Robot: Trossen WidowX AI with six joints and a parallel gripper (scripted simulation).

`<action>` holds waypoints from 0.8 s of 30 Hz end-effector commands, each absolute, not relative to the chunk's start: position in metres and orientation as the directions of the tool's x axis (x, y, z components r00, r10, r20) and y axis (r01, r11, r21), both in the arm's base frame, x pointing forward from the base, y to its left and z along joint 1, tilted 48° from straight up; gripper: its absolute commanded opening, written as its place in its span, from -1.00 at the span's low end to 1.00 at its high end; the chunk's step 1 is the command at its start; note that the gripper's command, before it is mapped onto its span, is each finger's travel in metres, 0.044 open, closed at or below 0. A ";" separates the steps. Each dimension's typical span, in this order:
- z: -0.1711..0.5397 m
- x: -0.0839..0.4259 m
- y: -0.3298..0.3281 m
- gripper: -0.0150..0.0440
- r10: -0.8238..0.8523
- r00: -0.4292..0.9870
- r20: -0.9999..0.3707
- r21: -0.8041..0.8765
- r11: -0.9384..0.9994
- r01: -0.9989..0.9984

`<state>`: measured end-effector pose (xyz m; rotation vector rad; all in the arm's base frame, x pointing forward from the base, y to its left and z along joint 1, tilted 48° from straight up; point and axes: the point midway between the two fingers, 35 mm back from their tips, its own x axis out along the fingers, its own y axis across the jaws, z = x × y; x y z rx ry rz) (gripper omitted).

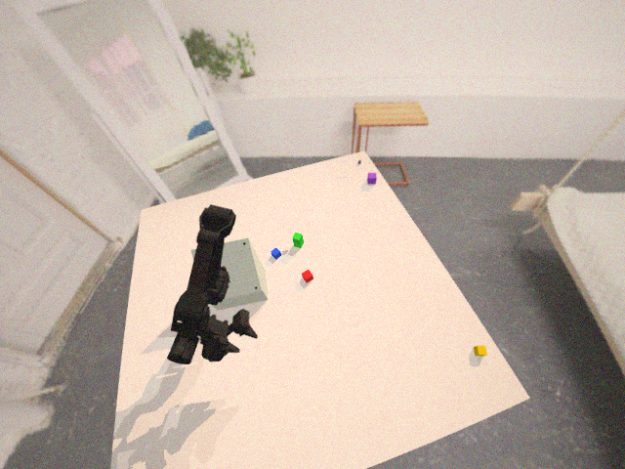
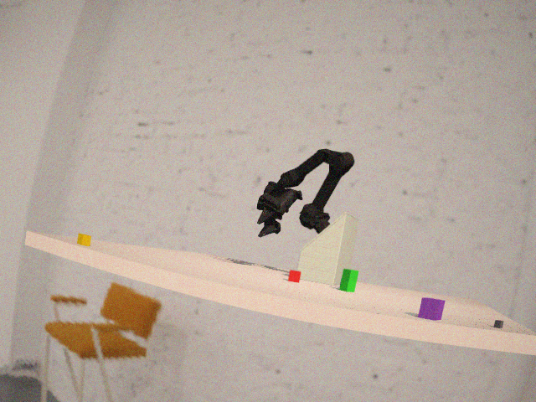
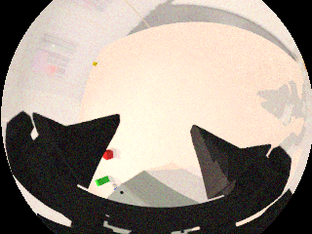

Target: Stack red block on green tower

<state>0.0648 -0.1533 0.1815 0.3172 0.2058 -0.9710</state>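
Five blocks on counter (image 1: 353, 327). Top view alone shows blue block (image 1: 275, 252), just beside green tower (image 1: 298, 238); exterior view hides it. Red block (image 1: 307, 276) on counter near tower, apart. Jaws (image 2: 268, 225) spread wide, grasping nothing, raised above counter.
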 end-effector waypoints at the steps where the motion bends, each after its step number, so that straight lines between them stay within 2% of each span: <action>1: 0.181 0.065 -0.153 0.95 -0.773 0.551 -0.314 0.173 0.524 0.834; 2: 0.181 0.065 -0.154 1.00 -0.768 0.554 -0.321 0.178 0.526 0.832; 14: 0.169 0.079 -0.164 1.00 -0.622 0.595 -0.510 0.246 0.557 0.793; 24: 0.154 0.097 -0.172 1.00 -0.474 0.575 -0.667 0.241 0.594 0.768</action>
